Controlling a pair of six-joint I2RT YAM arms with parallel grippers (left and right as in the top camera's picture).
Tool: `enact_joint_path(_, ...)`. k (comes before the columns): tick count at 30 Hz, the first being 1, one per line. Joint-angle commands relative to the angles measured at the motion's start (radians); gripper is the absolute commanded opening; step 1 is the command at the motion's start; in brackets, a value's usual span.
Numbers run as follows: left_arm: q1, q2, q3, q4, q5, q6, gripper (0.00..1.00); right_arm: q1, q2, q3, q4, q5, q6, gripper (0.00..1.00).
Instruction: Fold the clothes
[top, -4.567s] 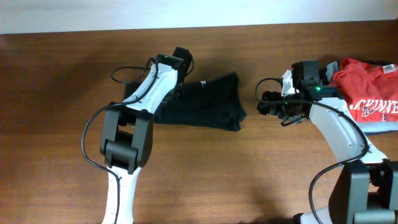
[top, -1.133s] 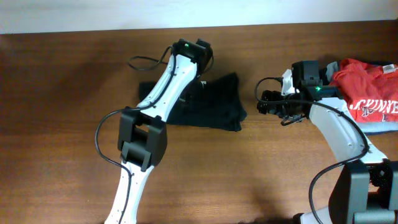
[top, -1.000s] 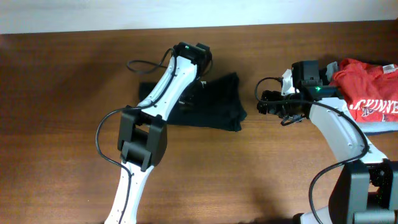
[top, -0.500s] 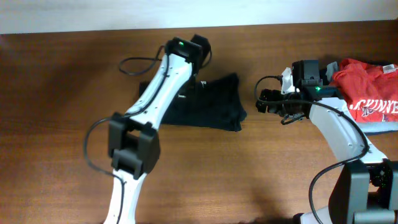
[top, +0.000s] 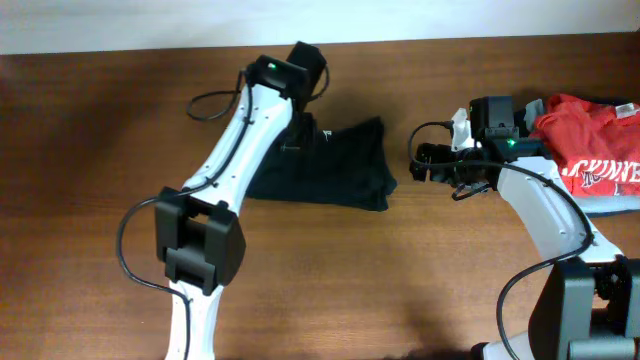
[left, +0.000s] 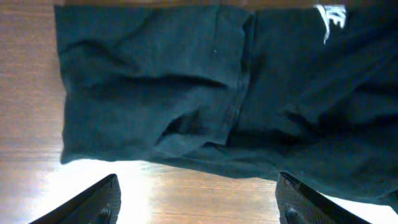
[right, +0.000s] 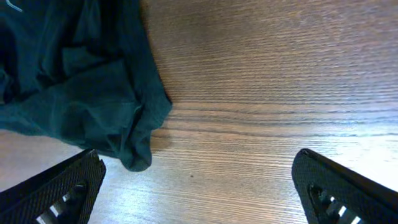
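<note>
This looks like a robotics lab or test station: a left arm (top: 240, 130) and a right arm (top: 540, 205), white-and-black with loose black cables (top: 205, 105), stand at a plain wood-grain worktop (top: 100, 150) before a blank white wall (top: 150, 20), with a black T-shirt (top: 335, 165) and a red shirt (top: 590, 140) lying there.

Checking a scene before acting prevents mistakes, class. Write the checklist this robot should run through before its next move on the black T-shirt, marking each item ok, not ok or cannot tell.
1. Left end effector open and empty: ok.
2. Right end effector open and empty: ok.
3. Black T-shirt lying smooth: not ok. It is creased, and the right wrist view shows one corner bunched.
4. Black T-shirt apart from the red shirt: ok. Bare table lies between them.
5. Number of folded layers: cannot tell.
</note>
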Motion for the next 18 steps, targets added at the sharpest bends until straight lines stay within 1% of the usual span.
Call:
enact_joint_path(1,0.041,-0.106,-0.005,0.019,0.026,0.062,0.79,-0.004,-0.010,0.014,0.007,-0.051,-0.050,1.00)
enact_joint_path(5,0.101,-0.256,-0.005,0.065,0.027,0.098,0.80,-0.004,-0.010,0.014,0.028,-0.126,-0.059,1.00)
enact_joint_path(6,0.127,-0.299,-0.005,0.077,0.029,0.109,0.86,-0.003,-0.010,0.014,0.038,-0.138,-0.034,0.99)
enact_joint_path(8,0.146,-0.311,-0.005,0.080,0.029,0.110,0.87,-0.002,-0.003,0.014,0.048,-0.138,0.023,0.98)
enact_joint_path(10,0.158,-0.304,-0.011,0.087,0.029,0.138,0.87,0.009,0.011,0.014,0.056,-0.140,0.051,0.97)
enact_joint_path(11,0.159,-0.294,-0.024,0.098,0.029,0.163,0.86,0.018,0.025,0.014,0.060,-0.146,0.052,0.95)
enact_joint_path(13,0.159,-0.270,-0.056,0.120,0.028,0.190,0.74,0.040,0.048,0.014,0.064,-0.161,0.055,0.92)
enact_joint_path(15,0.160,-0.241,-0.097,0.146,0.028,0.192,0.54,0.063,0.068,0.014,0.068,-0.173,0.056,0.90)
enact_joint_path(17,0.159,-0.207,-0.136,0.169,0.027,0.211,0.29,0.090,0.080,0.014,0.071,-0.172,0.059,0.90)
enact_joint_path(18,0.160,-0.187,-0.156,0.176,0.019,0.214,0.20,0.101,0.084,0.014,0.073,-0.172,0.059,0.90)
